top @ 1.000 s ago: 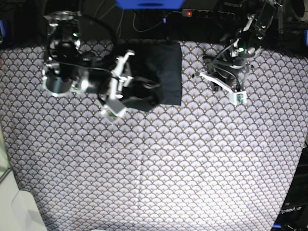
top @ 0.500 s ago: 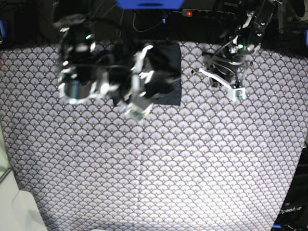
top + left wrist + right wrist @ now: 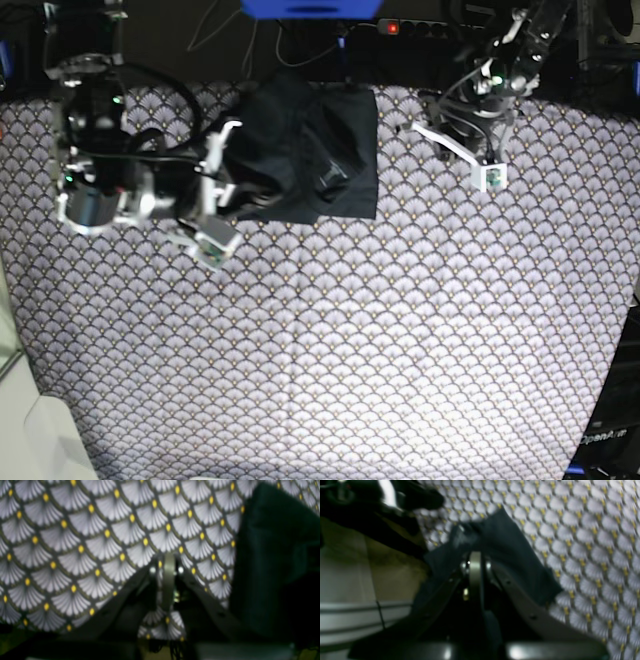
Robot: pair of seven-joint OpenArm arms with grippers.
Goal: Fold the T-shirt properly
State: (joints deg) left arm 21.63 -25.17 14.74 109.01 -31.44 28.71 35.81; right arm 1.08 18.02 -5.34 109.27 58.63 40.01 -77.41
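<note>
T-shirt (image 3: 310, 150): soft, matte charcoal cloth folded to a rough rectangle with a rumpled, bunched left side, lying at the far middle of the tablecloth (image 3: 330, 350), a pale fabric printed with grey fan scallops and yellow dots. Right gripper (image 3: 228, 190): dark fingers drawn together at the shirt's left edge, though whether any cloth is pinched cannot be told. Left gripper (image 3: 455, 135): closed, holding nothing, over bare tablecloth well apart from the shirt.

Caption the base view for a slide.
Folded dark T-shirt on a fan-patterned tablecloth, right gripper at its edge, left gripper apart.
</note>
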